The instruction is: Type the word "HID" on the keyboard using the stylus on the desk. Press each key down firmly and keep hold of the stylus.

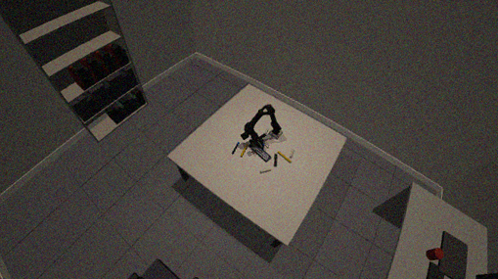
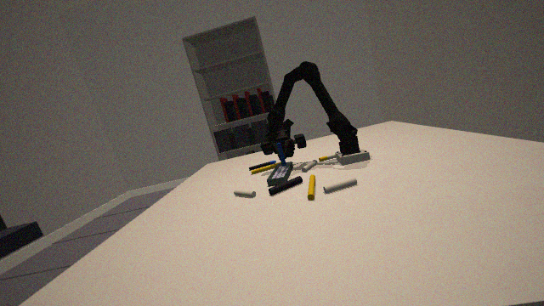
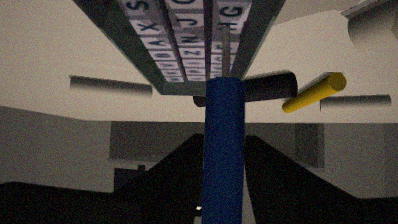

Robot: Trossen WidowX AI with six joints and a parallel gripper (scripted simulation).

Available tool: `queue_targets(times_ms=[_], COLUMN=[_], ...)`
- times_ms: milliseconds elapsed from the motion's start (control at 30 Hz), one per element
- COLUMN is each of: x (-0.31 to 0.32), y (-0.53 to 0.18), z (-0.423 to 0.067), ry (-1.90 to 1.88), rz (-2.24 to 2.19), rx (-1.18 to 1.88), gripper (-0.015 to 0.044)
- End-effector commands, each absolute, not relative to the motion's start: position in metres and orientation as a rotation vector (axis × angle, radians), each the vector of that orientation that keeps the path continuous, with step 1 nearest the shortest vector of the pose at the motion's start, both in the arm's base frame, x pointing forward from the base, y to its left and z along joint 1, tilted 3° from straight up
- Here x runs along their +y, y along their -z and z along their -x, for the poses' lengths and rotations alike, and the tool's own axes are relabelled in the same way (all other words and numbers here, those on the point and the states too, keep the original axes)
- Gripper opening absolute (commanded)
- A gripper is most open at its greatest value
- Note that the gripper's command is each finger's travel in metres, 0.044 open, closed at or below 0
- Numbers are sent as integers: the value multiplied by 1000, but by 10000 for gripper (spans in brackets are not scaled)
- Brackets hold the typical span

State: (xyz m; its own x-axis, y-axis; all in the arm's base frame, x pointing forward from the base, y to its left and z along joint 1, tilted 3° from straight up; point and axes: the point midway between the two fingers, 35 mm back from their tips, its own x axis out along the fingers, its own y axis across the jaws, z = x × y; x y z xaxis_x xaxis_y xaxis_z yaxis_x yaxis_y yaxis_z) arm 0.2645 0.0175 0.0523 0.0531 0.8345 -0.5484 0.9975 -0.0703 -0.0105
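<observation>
The blue stylus (image 2: pixel 280 153) (image 3: pixel 224 125) is held between the fingers of my gripper (image 2: pixel 281 149) (image 3: pixel 224 143), which is shut on it. Its thin grey tip points down at the keyboard. The dark grey keyboard (image 2: pixel 280 172) (image 3: pixel 260 25) lies on the desk below the gripper, with rows of pale lettered keys. In the wrist view the tip ends at the H key (image 3: pixel 235 26), just beside the G key (image 3: pixel 234 10), in the right-hand row. Whether the tip touches or presses the key cannot be told.
A black cylinder (image 2: pixel 286 186) (image 3: pixel 270 86) lies close to the keyboard's far end in the wrist view. A yellow cylinder (image 2: pixel 311 187) (image 3: pixel 315 92) and a white one (image 2: pixel 340 185) lie beyond it. Another white piece (image 2: pixel 309 166), a yellow stick (image 2: pixel 263 169) and a blue-black stick (image 2: pixel 260 166) lie nearby.
</observation>
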Motion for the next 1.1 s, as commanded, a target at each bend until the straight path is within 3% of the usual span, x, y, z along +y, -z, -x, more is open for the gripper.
queue_targets(times_ms=[0, 400, 567, 633, 1067], x=[18, 19, 19, 21, 65], y=[-55, -87, -87, -86, -90], z=[-264, -264, -264, -265, -287], ry=[594, 590, 590, 591, 583], rz=[-1964, -1959, -1959, -1960, -1971], rx=[1838, 1835, 1835, 1834, 1843], gripper=[81, 84, 51, 0, 0])
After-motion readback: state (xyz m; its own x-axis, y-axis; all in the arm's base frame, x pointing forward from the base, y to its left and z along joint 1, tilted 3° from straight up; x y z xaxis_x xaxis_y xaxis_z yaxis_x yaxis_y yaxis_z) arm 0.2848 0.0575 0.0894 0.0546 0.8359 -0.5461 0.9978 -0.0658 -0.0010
